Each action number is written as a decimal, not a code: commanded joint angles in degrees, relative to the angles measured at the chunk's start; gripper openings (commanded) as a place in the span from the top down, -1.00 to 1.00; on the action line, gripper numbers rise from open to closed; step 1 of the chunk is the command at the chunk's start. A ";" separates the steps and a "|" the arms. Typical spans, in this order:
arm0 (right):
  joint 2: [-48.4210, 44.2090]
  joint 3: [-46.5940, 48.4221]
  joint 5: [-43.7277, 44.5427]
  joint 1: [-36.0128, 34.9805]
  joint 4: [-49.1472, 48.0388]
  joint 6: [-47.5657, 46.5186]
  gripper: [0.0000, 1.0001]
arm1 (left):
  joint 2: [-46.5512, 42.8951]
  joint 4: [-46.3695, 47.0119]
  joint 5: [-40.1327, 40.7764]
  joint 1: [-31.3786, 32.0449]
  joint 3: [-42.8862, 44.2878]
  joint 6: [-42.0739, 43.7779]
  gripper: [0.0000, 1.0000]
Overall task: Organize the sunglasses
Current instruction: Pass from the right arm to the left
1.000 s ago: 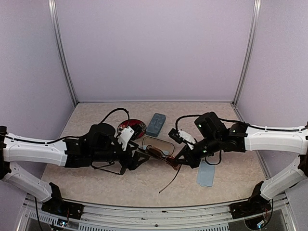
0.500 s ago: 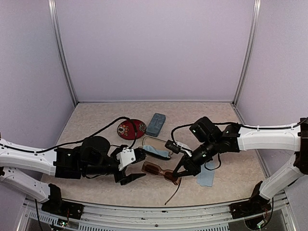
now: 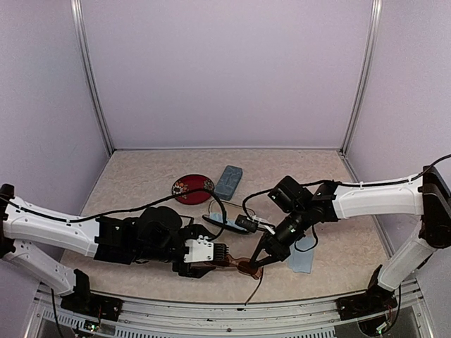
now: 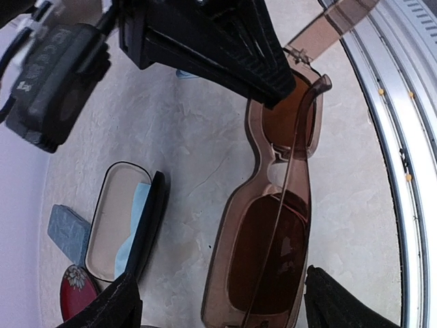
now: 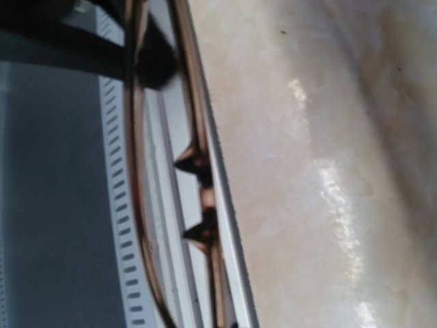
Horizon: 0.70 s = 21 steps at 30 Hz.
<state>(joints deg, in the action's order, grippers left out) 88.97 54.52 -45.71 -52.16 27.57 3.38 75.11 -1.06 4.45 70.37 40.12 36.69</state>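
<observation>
Robot test booth, lab-type. Plain lilac wall panels [image 3: 225, 70] on three sides, well behind right pincer [image 3: 255, 262]. Aluminium posts [image 3: 92, 77] at back corners. Marbled tabletop [image 3: 141, 176] under pincer, slotted metal rail [image 3: 211, 308] just before it. White arm [image 3: 380, 199] carries pincer.

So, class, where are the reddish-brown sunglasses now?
Top view, front-centre: the sunglasses are held by the right gripper, the open left gripper around their other end.
</observation>
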 commanded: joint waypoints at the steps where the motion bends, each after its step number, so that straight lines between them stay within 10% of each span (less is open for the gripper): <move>1: 0.90 2.29 -3.81 -0.52 0.99 -1.91 1.00 | 2.75 -3.31 -0.11 0.94 3.06 4.53 -0.60; 21: 5.24 3.60 -6.93 -0.74 1.75 -3.45 1.00 | 7.86 0.77 7.20 3.87 2.26 6.24 -0.40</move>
<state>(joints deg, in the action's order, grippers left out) 93.12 56.73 -51.11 -52.40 28.67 0.91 83.24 -3.38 9.72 73.78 42.28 42.15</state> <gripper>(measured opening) 0.033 0.704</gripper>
